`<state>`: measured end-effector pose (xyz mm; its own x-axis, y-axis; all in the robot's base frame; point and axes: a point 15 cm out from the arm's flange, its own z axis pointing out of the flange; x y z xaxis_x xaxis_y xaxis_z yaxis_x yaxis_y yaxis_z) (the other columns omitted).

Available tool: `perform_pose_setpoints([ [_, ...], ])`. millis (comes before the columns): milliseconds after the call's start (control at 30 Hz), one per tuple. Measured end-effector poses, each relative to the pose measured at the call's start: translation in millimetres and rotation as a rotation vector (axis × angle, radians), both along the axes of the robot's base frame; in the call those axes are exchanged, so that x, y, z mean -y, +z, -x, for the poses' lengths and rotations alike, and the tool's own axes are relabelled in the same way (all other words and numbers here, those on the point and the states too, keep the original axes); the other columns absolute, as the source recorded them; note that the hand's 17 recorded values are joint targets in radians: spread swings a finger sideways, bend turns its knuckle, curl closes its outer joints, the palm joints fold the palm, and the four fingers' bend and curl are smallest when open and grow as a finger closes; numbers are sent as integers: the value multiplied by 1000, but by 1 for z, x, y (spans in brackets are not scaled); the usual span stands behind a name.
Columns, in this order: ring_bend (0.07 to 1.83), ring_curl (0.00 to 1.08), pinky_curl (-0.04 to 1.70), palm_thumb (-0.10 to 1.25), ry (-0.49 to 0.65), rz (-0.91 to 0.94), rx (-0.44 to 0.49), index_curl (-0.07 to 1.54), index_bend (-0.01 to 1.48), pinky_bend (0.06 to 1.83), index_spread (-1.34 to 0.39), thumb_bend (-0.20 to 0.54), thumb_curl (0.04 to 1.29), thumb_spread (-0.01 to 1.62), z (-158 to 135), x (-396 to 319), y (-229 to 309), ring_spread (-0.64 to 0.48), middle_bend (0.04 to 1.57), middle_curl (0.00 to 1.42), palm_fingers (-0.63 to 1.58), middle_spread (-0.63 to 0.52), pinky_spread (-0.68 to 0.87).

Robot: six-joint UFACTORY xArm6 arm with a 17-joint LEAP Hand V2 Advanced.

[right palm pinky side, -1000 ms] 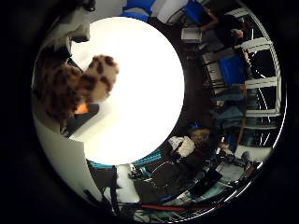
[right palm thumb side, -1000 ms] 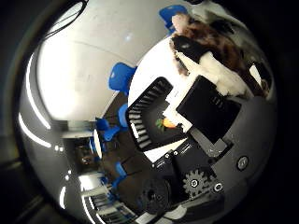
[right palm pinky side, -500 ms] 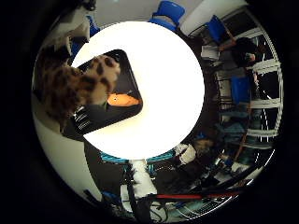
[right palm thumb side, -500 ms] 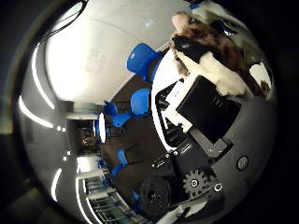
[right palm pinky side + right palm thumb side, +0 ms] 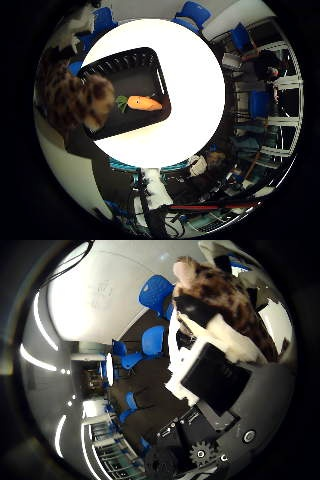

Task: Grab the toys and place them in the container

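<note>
A: Closest in?
B: Spotted plush toy (image 5: 227, 305), tight against the palm; hand (image 5: 210, 385) has its fingers curled round it.
A: Below?
B: Black container (image 5: 150, 62) on a round white table (image 5: 195, 85), an orange carrot toy (image 5: 141, 103) lying inside.
A: Beyond?
B: Blue chairs (image 5: 155, 290).

Spotted plush toy (image 5: 75, 97) close against the palm, orange carrot toy (image 5: 142, 103) lying inside black container (image 5: 150, 62)

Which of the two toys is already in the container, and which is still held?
The orange carrot toy lies inside the black container on the white table. The spotted leopard plush is held in the hand's fingers, above the container's edge.
</note>
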<state>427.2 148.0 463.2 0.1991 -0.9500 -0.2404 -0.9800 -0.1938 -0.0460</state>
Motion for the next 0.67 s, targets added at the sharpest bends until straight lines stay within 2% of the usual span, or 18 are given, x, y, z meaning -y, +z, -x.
perform_pose_setpoints([
  [33, 1040, 384, 506, 668, 6, 5, -21, 570, 418, 1049, -488, -20, 521, 1180, 4, 1, -3, -82, 855, 436, 299, -149, -138],
  [133, 778, 274, 425, 653, 22, 11, -41, 499, 370, 920, -508, -19, 470, 1210, 6, 7, -7, 78, 965, 456, 182, -137, 239],
  [167, 796, 276, 423, 647, 22, 11, -42, 498, 403, 946, -510, -20, 456, 1214, 7, 8, -8, 121, 733, 391, 86, -102, 316],
  [200, 764, 260, 406, 640, 23, 11, -42, 479, 389, 943, -509, -20, 445, 1217, 6, 10, -8, 151, 659, 361, 72, -77, 376],
  [367, 648, 210, 325, 600, 24, 11, -33, 405, 293, 849, -486, -19, 397, 1225, 7, 21, -3, 204, 513, 317, 102, -32, 491],
  [533, 582, 191, 267, 576, 39, 18, -63, 375, 232, 759, -480, -19, 365, 1229, 22, 37, 0, 211, 424, 303, 169, -18, 511],
  [667, 554, 185, 231, 561, 6, 22, -105, 364, 191, 688, -471, -19, 343, 1241, 29, 63, -2, 204, 378, 302, 217, -25, 509],
])
